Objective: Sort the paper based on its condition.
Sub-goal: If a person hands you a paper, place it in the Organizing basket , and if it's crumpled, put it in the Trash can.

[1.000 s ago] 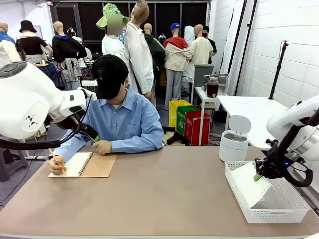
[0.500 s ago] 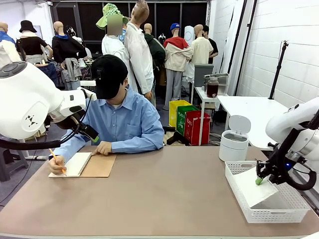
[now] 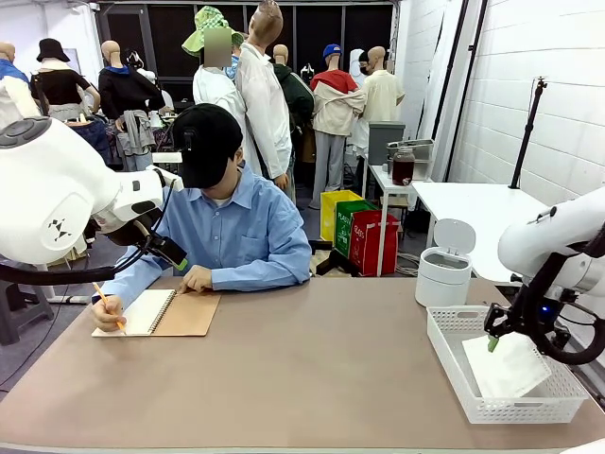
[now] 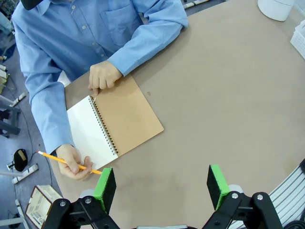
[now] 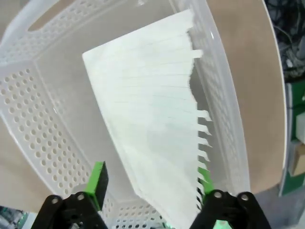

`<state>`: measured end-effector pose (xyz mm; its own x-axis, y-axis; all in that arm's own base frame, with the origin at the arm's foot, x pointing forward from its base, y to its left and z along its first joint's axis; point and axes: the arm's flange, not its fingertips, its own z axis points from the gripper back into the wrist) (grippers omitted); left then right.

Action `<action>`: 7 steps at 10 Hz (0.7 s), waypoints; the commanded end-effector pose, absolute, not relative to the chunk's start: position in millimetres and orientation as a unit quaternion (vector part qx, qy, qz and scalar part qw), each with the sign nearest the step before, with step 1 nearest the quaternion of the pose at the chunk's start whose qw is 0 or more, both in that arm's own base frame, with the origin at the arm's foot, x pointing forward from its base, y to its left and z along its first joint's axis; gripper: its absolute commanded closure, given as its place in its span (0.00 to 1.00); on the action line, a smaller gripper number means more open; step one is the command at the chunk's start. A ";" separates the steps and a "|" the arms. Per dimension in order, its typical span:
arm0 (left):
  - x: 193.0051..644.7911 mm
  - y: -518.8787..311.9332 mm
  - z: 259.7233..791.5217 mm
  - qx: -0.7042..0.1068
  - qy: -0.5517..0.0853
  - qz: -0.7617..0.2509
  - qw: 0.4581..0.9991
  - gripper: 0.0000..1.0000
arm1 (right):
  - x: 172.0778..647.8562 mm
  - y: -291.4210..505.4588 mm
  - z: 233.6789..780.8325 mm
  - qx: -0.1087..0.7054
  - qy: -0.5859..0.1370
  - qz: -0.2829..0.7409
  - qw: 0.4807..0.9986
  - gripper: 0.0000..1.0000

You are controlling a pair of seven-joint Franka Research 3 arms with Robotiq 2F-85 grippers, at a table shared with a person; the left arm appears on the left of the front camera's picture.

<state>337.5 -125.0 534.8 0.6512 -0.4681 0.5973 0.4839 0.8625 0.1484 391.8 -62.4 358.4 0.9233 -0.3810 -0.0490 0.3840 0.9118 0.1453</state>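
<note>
Nearest me, at the right end of the table, the white perforated basket [image 3: 452,362] now has the paper [image 3: 508,364] lying loose inside it, flat and a little skewed, its torn-hole edge running along one long wall in the right wrist view. A second ago that sheet was pinched upright and hung into the basket; half a second ago it was sagging lower. Now the right gripper [image 3: 492,338] has let go: its green pads stand apart, with the sheet reaching between them and its torn edge overlapping the right-hand one. To my eye that means this sheet has been sorted into the basket, presumably as the good one, and the arm only has to lift clear.

Just beyond the basket stands a small white lidded bin [image 3: 444,263], untouched.

Far across from the basket, at the table's left end, the person's hand [image 3: 106,312] writes with a pencil in the open spiral notebook [image 3: 161,312]. Over that notebook hangs the left gripper [image 4: 162,185], jaws spread and empty, waiting, I'd guess, for another page.
</note>
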 end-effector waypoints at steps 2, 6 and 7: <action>337.3 -124.5 534.5 -0.012 -0.323 -0.262 0.909 0.00 | 379.7 -52.0 371.4 0.037 0.036 -0.212 0.976 0.00; 337.3 -124.5 534.5 -0.012 -0.323 -0.262 0.909 0.00 | 388.1 -49.2 384.3 0.033 0.016 -0.217 0.975 0.00; 337.3 -124.5 534.5 -0.012 -0.323 -0.262 0.909 0.00 | 389.8 -46.9 391.2 0.038 0.003 -0.218 0.975 0.00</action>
